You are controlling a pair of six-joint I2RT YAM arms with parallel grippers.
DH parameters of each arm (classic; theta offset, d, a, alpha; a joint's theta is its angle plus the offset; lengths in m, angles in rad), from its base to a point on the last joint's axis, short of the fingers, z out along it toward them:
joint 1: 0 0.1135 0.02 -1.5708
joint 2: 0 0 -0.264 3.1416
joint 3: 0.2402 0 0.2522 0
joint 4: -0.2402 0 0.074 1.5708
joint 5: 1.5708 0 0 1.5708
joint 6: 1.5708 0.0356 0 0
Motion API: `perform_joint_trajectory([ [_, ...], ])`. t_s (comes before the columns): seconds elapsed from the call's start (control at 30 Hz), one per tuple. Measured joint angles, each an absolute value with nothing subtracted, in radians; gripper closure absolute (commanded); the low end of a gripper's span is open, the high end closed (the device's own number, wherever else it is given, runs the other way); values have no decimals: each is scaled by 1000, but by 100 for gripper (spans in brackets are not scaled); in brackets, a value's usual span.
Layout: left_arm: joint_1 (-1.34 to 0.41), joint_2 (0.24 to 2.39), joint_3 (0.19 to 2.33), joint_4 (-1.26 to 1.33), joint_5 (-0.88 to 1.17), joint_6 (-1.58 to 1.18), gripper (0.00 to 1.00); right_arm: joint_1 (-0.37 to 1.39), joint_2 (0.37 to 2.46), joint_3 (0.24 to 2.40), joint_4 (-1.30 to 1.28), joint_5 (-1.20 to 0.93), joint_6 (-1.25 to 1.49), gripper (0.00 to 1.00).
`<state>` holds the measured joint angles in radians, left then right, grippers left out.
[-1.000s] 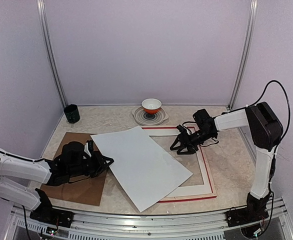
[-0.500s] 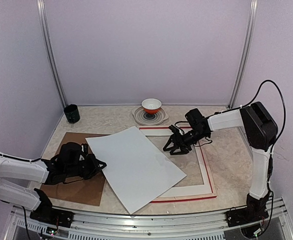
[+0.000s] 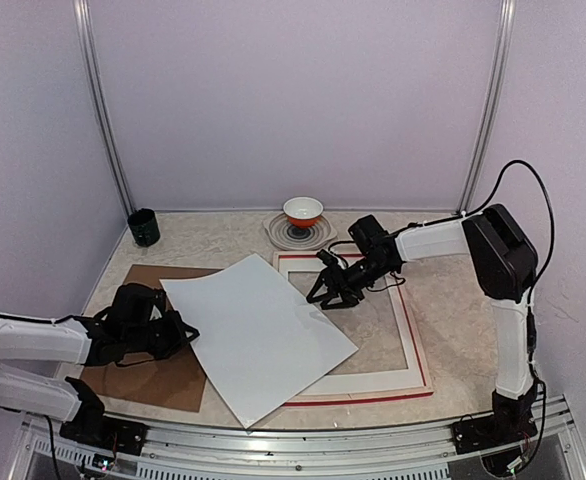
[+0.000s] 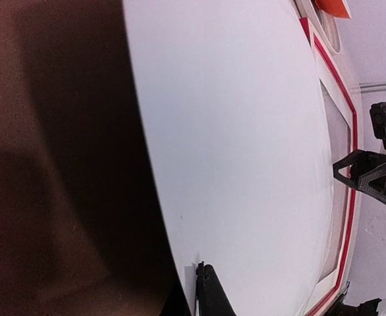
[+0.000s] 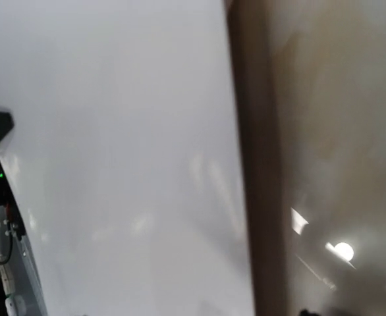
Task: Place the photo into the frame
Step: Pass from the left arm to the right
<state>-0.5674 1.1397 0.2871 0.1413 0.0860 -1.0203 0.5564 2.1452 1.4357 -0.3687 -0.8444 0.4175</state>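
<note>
The photo lies tilted with only its plain white side showing, half over the frame and half over a brown board. My left gripper is shut on the photo's left edge; in the left wrist view one dark finger presses on top of the sheet. The frame lies flat, its red rim around a white mat border. My right gripper hangs open by the middle of the photo's far right edge, holding nothing. In the right wrist view the white sheet fills the left side.
A brown backing board lies under my left arm and the photo's left part. At the back stand a dark cup and an orange bowl on a plate. Metal posts stand at both back corners.
My left gripper has drawn back to the left, dragging the photo a little way with it. My right gripper has moved left across the frame, staying near the middle of the photo's far right edge.
</note>
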Motion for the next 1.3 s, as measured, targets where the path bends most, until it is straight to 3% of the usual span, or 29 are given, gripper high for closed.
perform_joint_trajectory([
  [0.37, -560, 1176, 268, 150, 107, -1009, 95, 561, 2203, 1509, -381, -849, 423, 36],
  [0.83, -549, 1186, 265, 182, 125, -1008, 93, 580, 2234, 1514, -375, -931, 448, 52],
  [1.03, -548, 1193, 265, 190, 128, -1009, 93, 585, 2247, 1514, -363, -974, 466, 80],
  [1.3, -548, 1193, 265, 195, 129, -1009, 89, 585, 2248, 1468, -283, -1038, 514, 100],
])
